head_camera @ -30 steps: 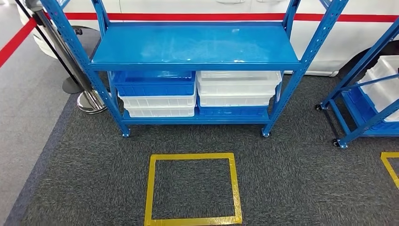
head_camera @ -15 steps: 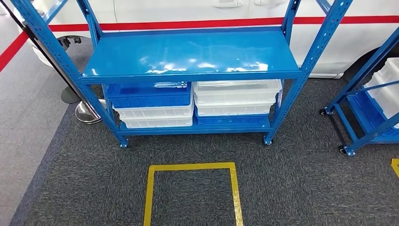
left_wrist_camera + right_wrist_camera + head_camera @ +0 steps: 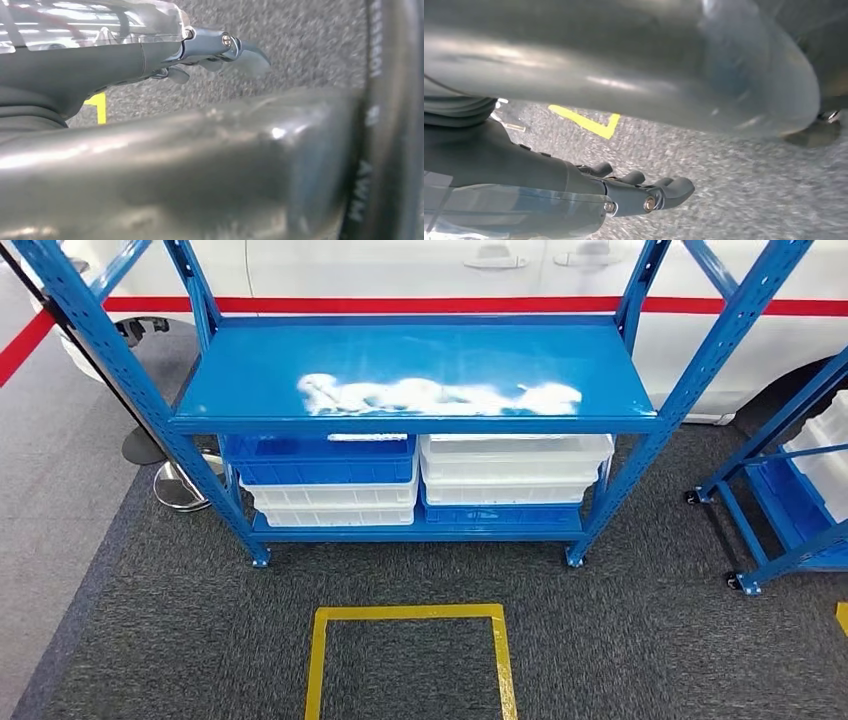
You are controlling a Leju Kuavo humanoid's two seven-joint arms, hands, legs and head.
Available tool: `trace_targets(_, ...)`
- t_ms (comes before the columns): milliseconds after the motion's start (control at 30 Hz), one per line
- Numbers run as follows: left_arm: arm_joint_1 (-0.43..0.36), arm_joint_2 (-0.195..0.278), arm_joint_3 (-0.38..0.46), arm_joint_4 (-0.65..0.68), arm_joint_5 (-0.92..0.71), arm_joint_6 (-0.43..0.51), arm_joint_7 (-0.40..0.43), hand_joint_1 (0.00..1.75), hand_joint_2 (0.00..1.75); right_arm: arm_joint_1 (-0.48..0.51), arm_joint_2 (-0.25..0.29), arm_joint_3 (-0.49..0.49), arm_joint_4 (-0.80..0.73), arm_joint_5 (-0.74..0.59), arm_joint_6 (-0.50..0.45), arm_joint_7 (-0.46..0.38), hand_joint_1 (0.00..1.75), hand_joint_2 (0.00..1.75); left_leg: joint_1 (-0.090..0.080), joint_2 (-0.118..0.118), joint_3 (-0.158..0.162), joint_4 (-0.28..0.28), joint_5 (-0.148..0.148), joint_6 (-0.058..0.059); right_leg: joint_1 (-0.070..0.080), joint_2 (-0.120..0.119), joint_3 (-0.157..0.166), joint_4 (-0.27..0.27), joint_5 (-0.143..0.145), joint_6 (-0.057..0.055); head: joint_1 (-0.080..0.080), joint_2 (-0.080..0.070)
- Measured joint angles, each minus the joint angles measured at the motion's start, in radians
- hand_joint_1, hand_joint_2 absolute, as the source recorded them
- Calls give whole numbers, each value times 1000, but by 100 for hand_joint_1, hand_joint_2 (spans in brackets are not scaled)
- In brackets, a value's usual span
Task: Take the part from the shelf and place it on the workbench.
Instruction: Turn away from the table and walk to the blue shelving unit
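A blue metal shelf (image 3: pixel 420 370) stands ahead of me in the head view; its middle board is bare blue with white glare on it. Under that board sit stacked bins: a blue bin (image 3: pixel 320 458) over white ones on the left, white bins (image 3: pixel 510 465) over a blue one on the right. What lies inside them is hidden. My left hand (image 3: pixel 220 50) hangs over the grey carpet with its fingers stretched out and nothing in them. My right hand (image 3: pixel 639 195) also hangs above the carpet, its fingers extended and holding nothing.
A yellow taped square (image 3: pixel 410 615) marks the carpet in front of the shelf. A second blue shelf on wheels (image 3: pixel 790 500) with white bins stands at the right. A post with a round metal base (image 3: pixel 180 490) stands at the left, a white car (image 3: pixel 400 270) behind.
The camera has moved: the shelf now sits lower and larger in the head view, and the yellow square has slid toward the bottom edge. Nothing on the shelf has shifted.
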Motion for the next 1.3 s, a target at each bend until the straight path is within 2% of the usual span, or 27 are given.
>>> trace_targets(67,-2,0,0,0,0,1,0,0,0,-2,0,0,0,0,0,0,0,0,-1,0,13,-4,-9,6,-1,0,-81,109,-45,5,0,0)
trace_targets(100,-3,0,0,0,0,2,0,0,0,-2,0,0,0,0,0,-1,0,0,-1,0,19,-4,-16,7,-1,0,-118,146,-65,8,0,0)
trace_targets(133,-2,0,0,0,0,2,0,0,0,-1,0,0,0,0,0,-1,0,0,-1,-1,28,-4,-24,7,-2,0,-141,155,-68,10,0,0)
trace_targets(167,-1,0,0,0,0,2,0,0,0,1,0,0,0,0,0,-1,0,0,-1,-2,40,-4,-33,5,-2,0,-149,133,-49,11,0,0)
trace_targets(200,0,0,0,0,0,2,0,0,0,3,0,0,0,0,0,-1,0,0,-1,-3,53,-4,-43,3,-1,0,-143,86,-8,10,0,0)
trace_targets(233,2,-1,0,0,0,2,0,0,0,5,0,0,0,0,0,0,0,0,-1,-4,65,-4,-53,-1,-1,-1,-132,23,48,6,0,0)
trace_targets(300,1,-2,1,0,0,2,1,0,0,7,0,0,0,0,0,0,0,0,-4,-5,79,-1,-72,-11,5,-1,-115,-67,114,-6,0,0)
trace_targets(333,0,-2,1,0,-1,2,1,0,0,6,0,0,0,1,0,0,0,0,-5,-5,84,0,-78,-17,6,-1,-114,-85,126,-12,0,0)
trace_targets(400,-4,-1,1,0,-1,2,2,0,0,4,0,0,0,1,0,0,0,0,-7,-5,86,10,-77,-30,5,0,-106,-92,124,-22,0,0)
trace_targets(433,-4,-1,1,0,-1,2,2,0,0,4,0,0,0,2,1,0,0,0,-7,-4,80,32,-70,-36,3,0,-97,-98,124,-27,0,0)
trace_targets(500,-5,0,1,-1,-1,3,2,0,0,5,0,0,0,2,2,0,0,0,-4,-1,31,119,-75,-46,-2,-2,-78,-106,118,-37,0,0)
trace_targets(567,-6,-1,1,-1,-1,4,2,0,0,4,0,0,0,2,4,0,0,0,2,1,-42,230,-129,-54,-2,-3,-68,-108,110,-44,0,0)
trace_targets(600,-5,-1,1,-1,-1,6,2,0,0,4,0,0,0,2,4,0,0,0,5,1,-74,268,-159,-58,-2,-3,-63,-108,105,-45,0,0)
trace_targets(633,-5,-1,1,-1,-2,7,3,0,0,4,0,0,0,3,4,0,0,0,7,1,-94,281,-173,-61,-2,-2,-57,-108,99,-44,0,0)
trace_targets(667,-4,0,1,-1,-3,9,3,0,0,4,0,0,0,3,4,0,0,0,8,1,-98,262,-160,-62,-2,-1,-50,-108,94,-43,0,0)
trace_targets(733,-3,0,1,-1,-5,11,3,0,0,5,0,0,0,5,4,0,0,0,10,2,-67,147,-69,-61,-2,-1,-36,-108,84,-39,0,0)
trace_targets(767,-4,0,1,-1,-5,12,3,0,0,5,0,0,0,5,4,0,0,0,9,3,-49,87,-34,-58,-1,-1,-30,-108,80,-35,0,0)
trace_targets(800,-4,0,1,-1,-6,12,2,0,0,4,0,-1,0,6,4,0,0,0,7,4,-37,45,-18,-53,-1,-1,-28,-107,76,-31,0,0)
trace_targets(867,-3,0,1,-1,-6,14,1,0,0,1,0,-1,0,7,4,0,0,0,0,4,-32,23,-16,-39,0,-1,-26,-108,71,-18,0,0)
trace_targets(967,-1,-1,1,-1,-6,18,0,0,0,0,0,-1,0,8,3,0,0,0,4,4,-18,7,6,-16,0,-2,-24,-95,52,1,0,0)
trace_targets(1033,-3,-1,1,-1,-6,20,0,0,0,0,0,-1,0,8,3,0,0,0,7,6,-12,-3,12,-6,-1,-2,-63,-10,0,6,0,0)
trace_targets(1100,-5,-1,1,-1,-6,20,0,0,0,0,0,-1,0,8,1,0,0,0,5,6,-12,-4,10,0,-1,-2,-132,118,-59,8,0,0)
trace_targets(1133,-5,-1,1,-1,-6,20,0,0,0,0,0,-1,0,9,1,0,0,0,4,6,-11,-3,8,1,-2,-2,-155,157,-65,9,0,0)
trace_targets(1167,-4,-1,1,-1,-6,21,0,0,0,1,0,-1,0,9,0,0,0,0,3,5,-9,-3,6,1,-2,-2,-161,160,-51,9,0,0)
trace_targets(1200,-4,-1,1,-1,-7,21,0,0,0,1,0,-1,0,9,0,0,0,0,2,4,-6,-2,3,0,-1,-2,-147,123,-18,8,0,0)
trace_targets(1233,-4,-2,1,-1,-7,21,0,0,0,1,0,-1,0,9,0,0,0,0,2,3,-3,0,0,-2,-1,-2,-118,57,24,5,0,0)
trace_targets(1300,-4,-2,1,-1,-7,21,0,0,0,0,0,-1,0,10,0,0,0,0,-2,1,2,5,-9,-9,3,-2,-62,-67,78,-4,0,0)
